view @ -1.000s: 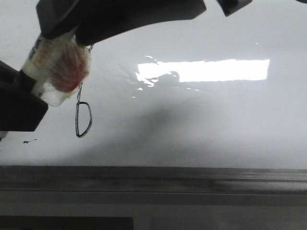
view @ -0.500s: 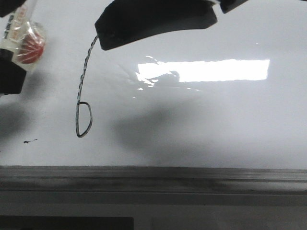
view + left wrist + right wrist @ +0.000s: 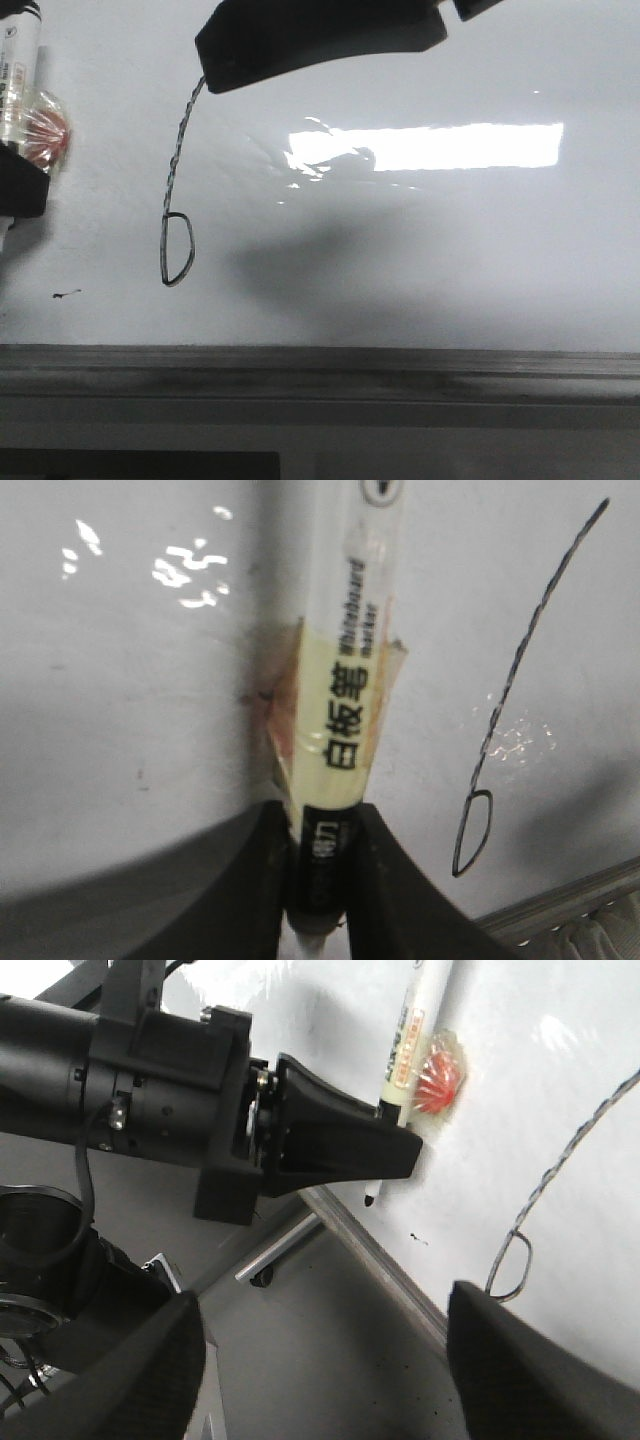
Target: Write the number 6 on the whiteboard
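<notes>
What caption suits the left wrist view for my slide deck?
Left gripper clamps a whiteboard marker above the whiteboard, beside the drawn number 6.

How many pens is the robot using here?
1. A single marker is gripped in the left jaws, held off to the left of the number 6 on the whiteboard. The right jaws hold nothing.
</notes>
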Tool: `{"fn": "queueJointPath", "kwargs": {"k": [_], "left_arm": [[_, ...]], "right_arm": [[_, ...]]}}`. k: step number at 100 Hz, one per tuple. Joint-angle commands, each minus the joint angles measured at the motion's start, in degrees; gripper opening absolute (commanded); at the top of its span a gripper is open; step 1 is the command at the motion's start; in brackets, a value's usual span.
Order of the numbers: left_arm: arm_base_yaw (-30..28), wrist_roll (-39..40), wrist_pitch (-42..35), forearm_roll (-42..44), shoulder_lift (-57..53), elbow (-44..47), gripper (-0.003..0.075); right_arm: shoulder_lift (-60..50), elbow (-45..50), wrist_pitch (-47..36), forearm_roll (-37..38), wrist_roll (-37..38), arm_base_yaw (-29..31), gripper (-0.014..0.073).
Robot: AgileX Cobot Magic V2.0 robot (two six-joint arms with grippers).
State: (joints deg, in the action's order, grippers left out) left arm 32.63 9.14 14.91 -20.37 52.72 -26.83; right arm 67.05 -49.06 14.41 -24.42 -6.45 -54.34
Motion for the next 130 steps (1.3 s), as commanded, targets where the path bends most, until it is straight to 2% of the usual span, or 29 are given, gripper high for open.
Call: {"fn": "queueJointPath", "kwargs": {"k": [1, 21, 46, 65, 88, 98, 116, 123, 130], "left_arm": [[-0.24, 0.44, -0.94, -1.33, 0.72, -1.33, -0.0019], [-0.24, 0.22, 2.33, -3.14, 0.61, -1.33, -0.0019], [-0.24, -0.01, 2.27, -3.76, 0.61, -1.33, -0.0018], [1.2, -9.44, -1.01, -13.42, 0.73, -2.27, -0.0018], [1.97, -9.82, -2.6, -13.98, 0.82, -2.24, -0.0013], [1.97, -9.82, -2.5, -13.98, 0.82, -2.24, 0.0071], [1.97, -9.82, -2.5, -14.11, 0.82, -2.24, 0.0382], [1.97, -9.82, -2.5, -14.11, 0.54, -2.24, 0.0438], [1.97, -9.82, -2.71, -14.41, -0.07, -2.24, 0.0449]], "right_arm": [[-1.57, -1.7, -4.01, -0.58, -0.67, 0.17, 0.0456], [-1.57, -1.7, -4.01, -0.58, -0.67, 0.17, 0.0456], [-1.57, -1.7, -4.01, -0.58, -0.67, 0.17, 0.0456], [-1.57, -1.7, -4.01, -0.58, -0.67, 0.17, 0.0456], [-1.57, -1.7, -4.01, -0.58, -0.67, 0.17, 0.0456], [-1.57, -1.7, -4.01, -0.58, -0.67, 0.17, 0.0456], [-1.57, -1.7, -4.01, -0.58, -0.67, 0.17, 0.0456], [-1.57, -1.7, -4.01, -0.58, -0.67, 0.17, 0.0456], [-1.57, -1.7, -4.01, -0.58, -0.67, 0.17, 0.0456]]}}
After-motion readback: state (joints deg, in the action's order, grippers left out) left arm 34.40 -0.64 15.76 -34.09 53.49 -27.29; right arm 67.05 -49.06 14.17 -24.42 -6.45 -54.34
